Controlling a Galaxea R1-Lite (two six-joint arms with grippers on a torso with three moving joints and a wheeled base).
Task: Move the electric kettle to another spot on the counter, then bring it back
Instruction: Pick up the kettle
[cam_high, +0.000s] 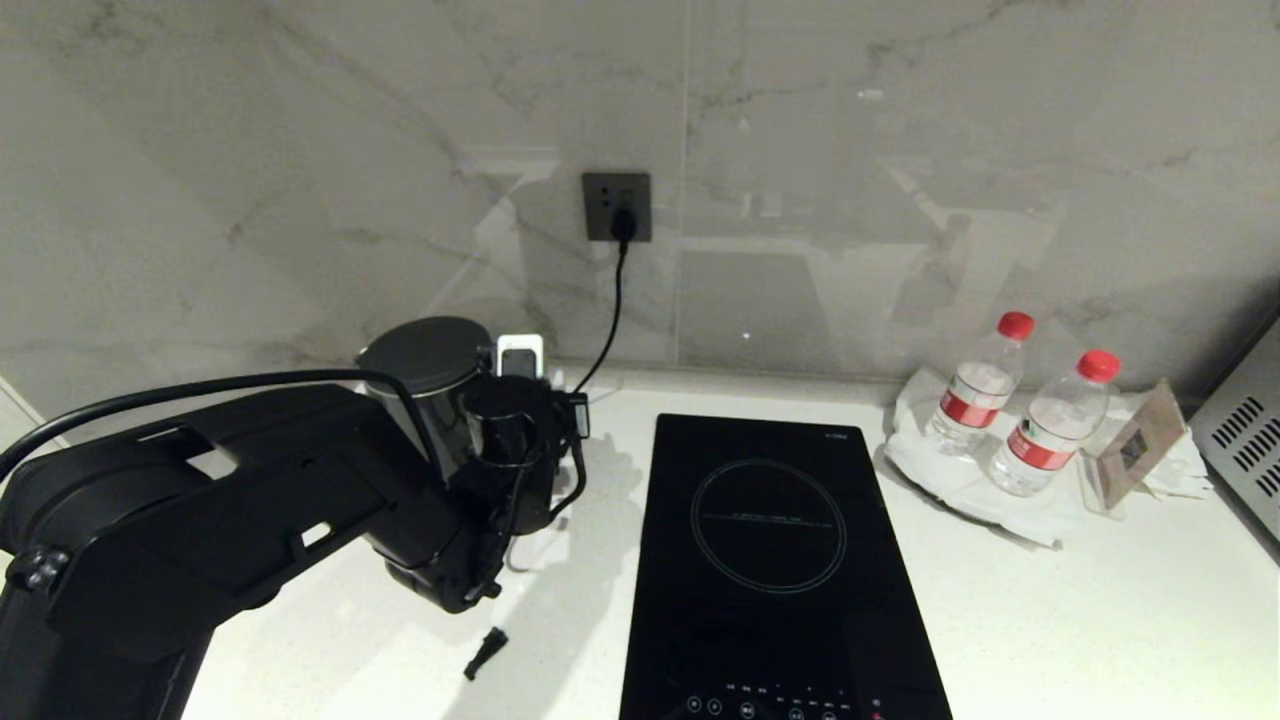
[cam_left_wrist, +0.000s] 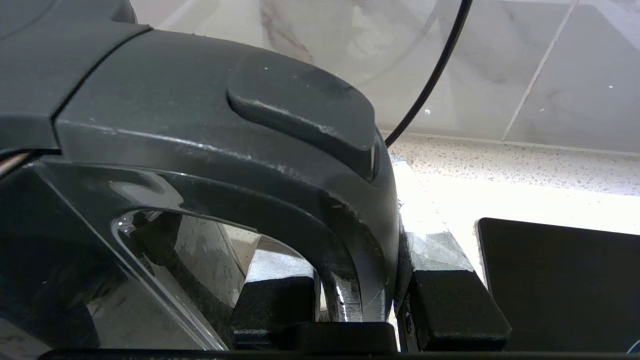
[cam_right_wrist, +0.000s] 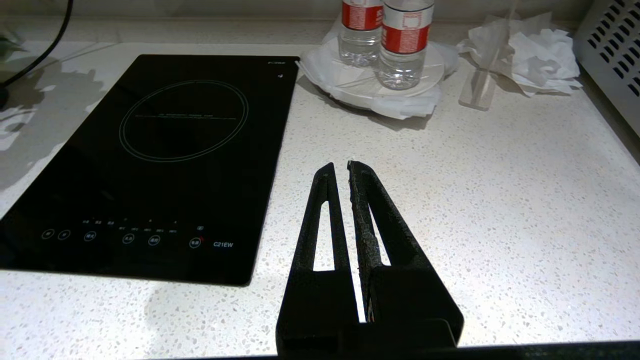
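kettle: the electric kettle (cam_high: 425, 385) stands at the back left of the counter (cam_high: 1100, 620), close to the marble wall, left of the hob; the left arm hides most of it in the head view
kettle look: shiny steel body, flat round dark grey lid on top; in the left wrist view the loop handle (cam_left_wrist: 280, 165) fills the picture, matte dark grey with scuffs, a raised thumb tab on its top, chrome trim on the inner edge; the shiny body reflects the room
left gripper: the left gripper (cam_left_wrist: 367, 300) is at the handle, one finger inside the loop, one (cam_left_wrist: 450, 310) outside, jaws clamped on the handle's upright part
left arm: reaches in from the lower left across the counter to the kettle
cord: black power cord (cam_high: 610, 320) runs from the wall socket (cam_high: 616, 206) down behind the kettle
hob: black glass induction hob (cam_high: 770, 560) resting on the counter, just right of the kettle
small part: a small black piece (cam_high: 485, 652) lies on the counter in front of the arm; cannot tell what it is
bottles: two water bottles (cam_high: 1010, 410), red caps, on white paper at the back right
right gripper: the right gripper (cam_right_wrist: 340, 170) hovers above bare counter right of the hob, fingers pressed together, holding nothing
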